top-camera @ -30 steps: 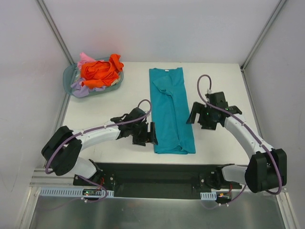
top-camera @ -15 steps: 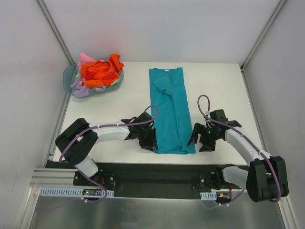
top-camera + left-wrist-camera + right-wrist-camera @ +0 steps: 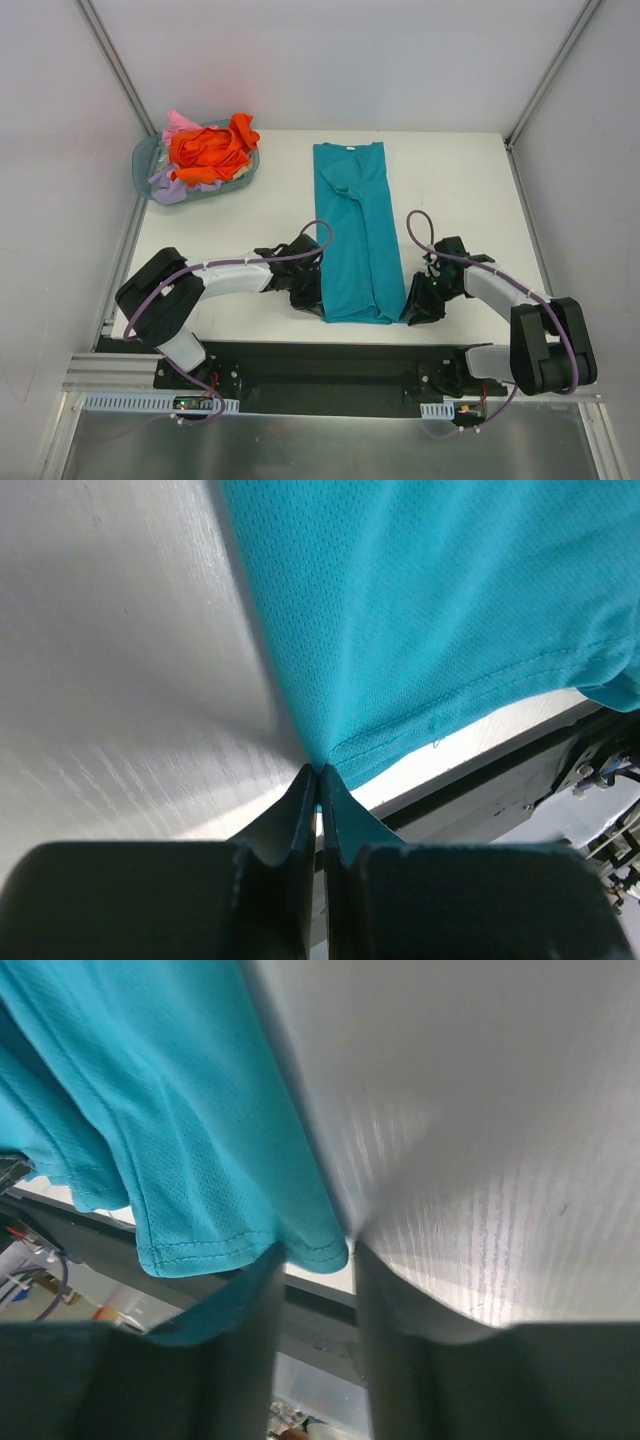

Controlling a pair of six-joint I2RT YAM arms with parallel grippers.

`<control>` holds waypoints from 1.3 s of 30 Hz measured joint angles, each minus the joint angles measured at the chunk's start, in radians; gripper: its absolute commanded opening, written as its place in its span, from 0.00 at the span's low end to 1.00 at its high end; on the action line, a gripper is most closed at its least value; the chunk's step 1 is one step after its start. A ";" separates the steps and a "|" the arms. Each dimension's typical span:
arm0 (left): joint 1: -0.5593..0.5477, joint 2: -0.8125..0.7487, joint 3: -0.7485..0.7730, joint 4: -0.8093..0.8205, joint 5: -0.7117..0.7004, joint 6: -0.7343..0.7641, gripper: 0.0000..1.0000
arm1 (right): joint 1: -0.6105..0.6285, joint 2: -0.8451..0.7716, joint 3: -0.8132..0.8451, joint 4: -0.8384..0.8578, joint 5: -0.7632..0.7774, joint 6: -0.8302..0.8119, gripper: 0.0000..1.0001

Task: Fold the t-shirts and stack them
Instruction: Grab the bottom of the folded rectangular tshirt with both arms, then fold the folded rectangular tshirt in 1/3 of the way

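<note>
A teal t-shirt [image 3: 355,230], folded into a long strip, lies down the middle of the table. My left gripper [image 3: 318,300] sits at its near-left corner. In the left wrist view that gripper [image 3: 320,772] is shut, pinching the hem corner of the teal cloth [image 3: 450,600]. My right gripper [image 3: 412,305] is at the near-right corner. Its jaws [image 3: 318,1255] stand partly apart, with the hem corner of the shirt [image 3: 150,1110] between the tips, not pinched. Orange [image 3: 210,148], lavender [image 3: 168,188] and pink [image 3: 178,122] t-shirts are heaped in the basket.
The round grey-blue basket [image 3: 146,160] stands at the table's back left corner. The table's near edge [image 3: 270,335] and the black base rail [image 3: 330,365] lie just on the near side of both grippers. White walls enclose the table on the left, right and back.
Both arms moved in and down to the shirt's near corners. The left gripper closed on the left hem corner. The right gripper's jaws narrowed around the right corner.
</note>
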 measured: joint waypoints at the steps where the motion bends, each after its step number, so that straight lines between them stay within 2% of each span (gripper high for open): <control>1: 0.000 -0.006 0.000 -0.003 -0.001 0.000 0.00 | 0.000 0.000 -0.012 0.003 -0.010 0.002 0.16; 3: 0.000 -0.028 -0.006 -0.008 -0.002 0.000 0.00 | 0.003 0.000 -0.032 0.007 -0.033 0.004 0.01; 8: -0.006 -0.104 -0.054 -0.011 -0.001 -0.006 0.00 | 0.066 -0.064 -0.087 0.015 -0.084 0.029 0.01; 12: -0.013 -0.211 -0.130 -0.020 0.007 -0.021 0.00 | 0.177 -0.213 -0.106 0.006 -0.120 0.080 0.01; 16: -0.012 -0.313 -0.164 -0.047 0.009 -0.023 0.00 | 0.188 -0.353 -0.093 -0.014 -0.105 0.096 0.01; 19: 0.001 -0.341 -0.141 -0.050 0.009 -0.014 0.00 | 0.189 -0.361 -0.027 -0.031 -0.065 0.096 0.01; 28: 0.177 -0.255 0.102 -0.051 0.008 0.080 0.00 | 0.175 -0.190 0.261 0.043 0.053 0.075 0.01; 39: 0.346 0.054 0.439 -0.045 0.061 0.169 0.00 | 0.069 0.201 0.635 0.145 0.090 0.001 0.01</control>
